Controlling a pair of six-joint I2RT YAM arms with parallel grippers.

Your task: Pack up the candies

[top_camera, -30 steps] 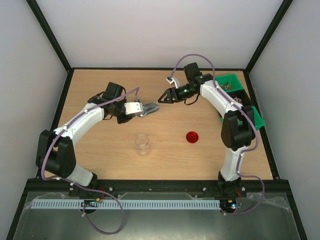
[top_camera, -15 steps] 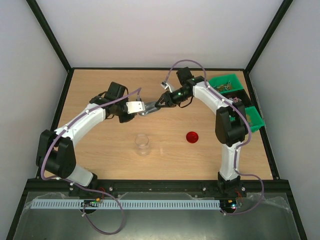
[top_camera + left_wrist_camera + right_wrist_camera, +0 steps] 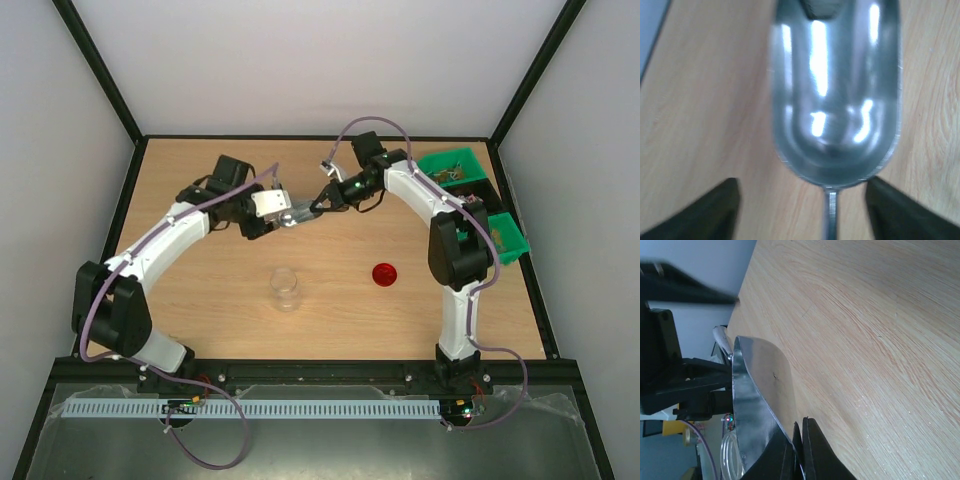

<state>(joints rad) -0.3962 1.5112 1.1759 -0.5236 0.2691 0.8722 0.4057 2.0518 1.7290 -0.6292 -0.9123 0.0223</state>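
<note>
A shiny metal scoop (image 3: 300,213) hangs over the middle of the table between my two grippers. My left gripper (image 3: 283,217) stands open; in the left wrist view its dark fingers (image 3: 715,212) sit apart on either side of the thin handle (image 3: 830,215), clear of it, with the empty scoop bowl (image 3: 835,100) ahead. My right gripper (image 3: 318,205) is shut on the scoop's front rim (image 3: 760,405), its jaws pinched together (image 3: 801,440). The candies show only as tiny specks in the green bin (image 3: 452,176). The scoop holds none.
A small clear jar (image 3: 285,288) stands upright near the front centre, also seen at the lower left of the right wrist view (image 3: 727,460). A red round lid (image 3: 384,273) lies to its right. Two green bins (image 3: 500,238) sit along the right edge.
My right gripper swung left to the scoop and shut on its rim. My left gripper, which was shut on the handle, has opened.
</note>
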